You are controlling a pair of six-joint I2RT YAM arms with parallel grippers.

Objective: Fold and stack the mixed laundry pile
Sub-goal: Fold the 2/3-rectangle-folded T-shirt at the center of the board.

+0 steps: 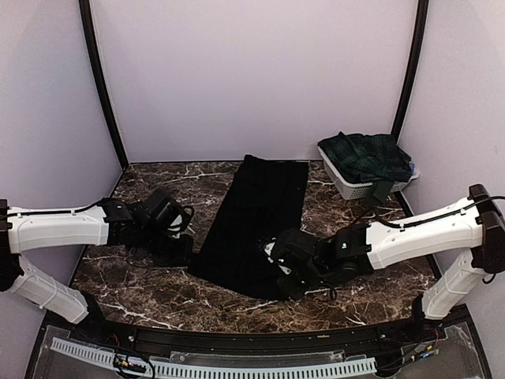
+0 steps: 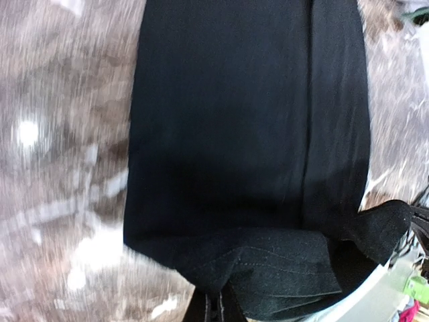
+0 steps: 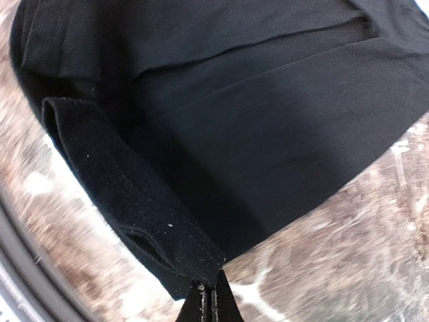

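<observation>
your left claw [image 1: 185,256] and right claw [image 1: 273,256] pinch the black cloth [image 1: 260,201] at its 6 o'clock hem — to fold it.

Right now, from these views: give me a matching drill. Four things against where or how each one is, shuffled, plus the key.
Things:
1. black cloth
2. plaid skirt
3. basket
4. left gripper

Place or state:
A. white, at the far right corner of the table
B. shut on the cloth's near left corner
C. laid out long across the middle of the table
D. heaped in the basket

Pairs: 1-C, 2-D, 3-A, 4-B
</observation>
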